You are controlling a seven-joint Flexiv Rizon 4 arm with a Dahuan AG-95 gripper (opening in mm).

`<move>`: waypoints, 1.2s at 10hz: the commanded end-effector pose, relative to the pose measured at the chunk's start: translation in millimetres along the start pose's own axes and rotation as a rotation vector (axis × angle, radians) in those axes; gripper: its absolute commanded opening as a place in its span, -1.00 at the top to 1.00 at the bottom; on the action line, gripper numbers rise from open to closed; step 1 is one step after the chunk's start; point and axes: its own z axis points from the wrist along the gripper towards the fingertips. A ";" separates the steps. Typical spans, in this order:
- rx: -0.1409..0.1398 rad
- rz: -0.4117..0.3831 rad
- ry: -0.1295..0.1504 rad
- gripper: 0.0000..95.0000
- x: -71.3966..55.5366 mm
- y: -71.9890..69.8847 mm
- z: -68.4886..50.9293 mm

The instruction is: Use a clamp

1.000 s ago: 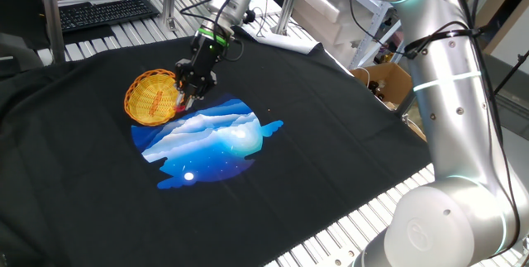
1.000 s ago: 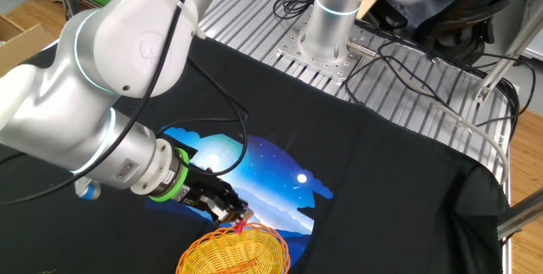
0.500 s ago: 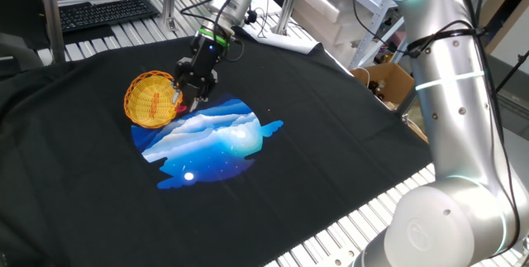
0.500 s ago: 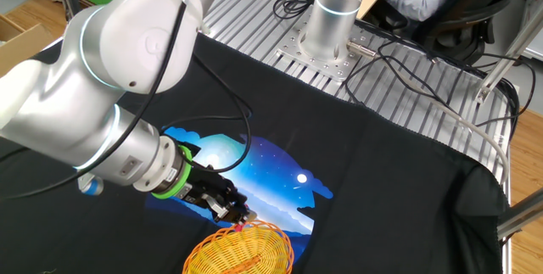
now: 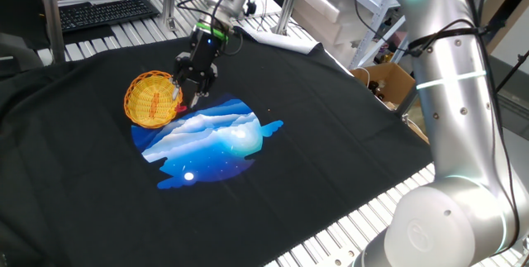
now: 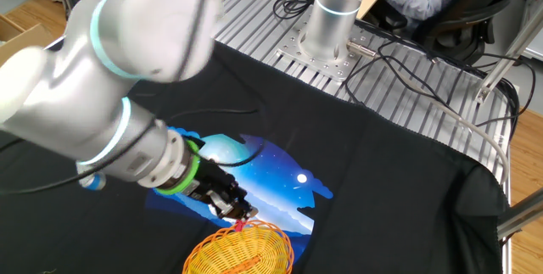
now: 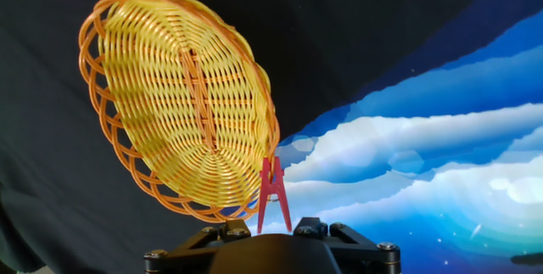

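Close above a black T-shirt (image 5: pixel 331 135) spread over the table: gripper (image 5: pixel 188 93) poised at the right edge of a yellow wicker basket (image 5: pixel 149 97), beside the shirt's blue sky-and-cloud print (image 5: pixel 211 139). Clipped to the basket rim (image 7: pixel 270 151) nearest the print, a tiny red clamp (image 7: pixel 272 191), legs splayed toward the camera in the hand view. Fingertips mostly out of frame there, apparently apart from the clamp; spread of the jaws impossible to tell. Seen from the other fixed view, clamp (image 6: pixel 241 224) just under the gripper (image 6: pixel 231 209), basket (image 6: pixel 242 251) below.
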 end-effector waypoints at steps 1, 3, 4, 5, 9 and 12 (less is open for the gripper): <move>0.092 -0.022 -0.091 0.20 9.6 -3.0 -14.0; 0.134 -0.058 -0.139 0.20 14.2 -11.1 -30.3; 0.148 -0.089 -0.166 0.60 14.3 -18.0 -37.9; 0.167 -0.129 -0.205 0.60 12.2 -27.2 -46.0; 0.225 -0.281 -0.320 1.00 -13.7 -62.5 -70.6; 0.248 -0.375 -0.432 1.00 -29.2 -84.7 -74.3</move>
